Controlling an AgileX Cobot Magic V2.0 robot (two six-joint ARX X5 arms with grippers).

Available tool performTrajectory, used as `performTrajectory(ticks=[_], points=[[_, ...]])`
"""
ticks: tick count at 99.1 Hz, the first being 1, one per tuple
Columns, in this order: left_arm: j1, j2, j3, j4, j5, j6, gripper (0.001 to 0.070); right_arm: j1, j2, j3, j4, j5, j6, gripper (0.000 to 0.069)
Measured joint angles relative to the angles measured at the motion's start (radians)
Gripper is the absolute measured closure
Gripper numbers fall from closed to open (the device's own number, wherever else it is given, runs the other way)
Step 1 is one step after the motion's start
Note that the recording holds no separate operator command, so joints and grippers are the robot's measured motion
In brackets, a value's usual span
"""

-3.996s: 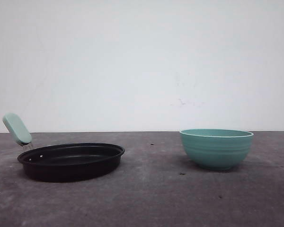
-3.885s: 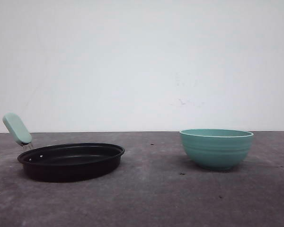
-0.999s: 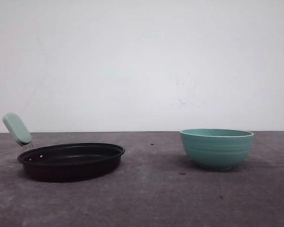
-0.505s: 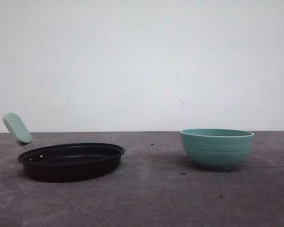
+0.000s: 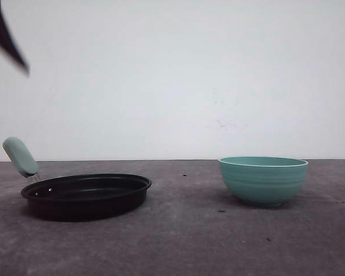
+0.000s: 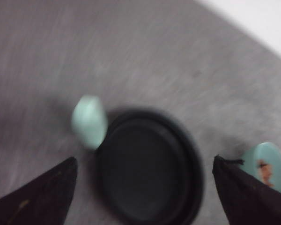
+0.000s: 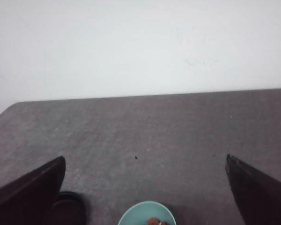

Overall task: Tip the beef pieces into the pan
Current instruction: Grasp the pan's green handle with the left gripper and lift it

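Both grippers (image 6: 143, 187) (image 7: 145, 187) are hanging spread apart, gripping nothing. Beef pieces (image 6: 263, 169) are sitting in teal bowl (image 5: 263, 180), apart from empty pan (image 5: 86, 194). Approach step; next: grasp pan handle.

My fingers (image 6: 35, 194) stand wide apart above the pan (image 6: 147, 166); its handle (image 6: 89, 120) and the bench (image 6: 145, 61) appear blurred.
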Motion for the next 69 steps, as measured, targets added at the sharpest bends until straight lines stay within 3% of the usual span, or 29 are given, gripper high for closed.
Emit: performTrajectory(ticks=[23, 41, 59, 64, 69], points=[[0.000, 0.185, -0.064, 0.207, 0.002, -0.063, 0.0152, 0.000, -0.001, 0.000, -0.042, 0.000, -0.007, 0.0008], [0.000, 0.381, -0.064, 0.412, 0.096, -0.114, 0.0152, 0.000, -0.001, 0.000, -0.075, 0.000, -0.009, 0.0008], [0.000, 0.526, -0.064, 0.516, 0.102, -0.168, 0.0154, 0.000, -0.006, 0.000, -0.112, 0.000, -0.009, 0.0008], [0.000, 0.550, -0.064, 0.540, 0.103, -0.175, 0.0177, 0.000, -0.007, 0.000, -0.126, 0.000, -0.009, 0.0008], [0.000, 0.562, -0.064, 0.569, 0.103, -0.181, 0.0242, 0.000, -0.008, 0.000, -0.134, 0.000, -0.009, 0.0008]])
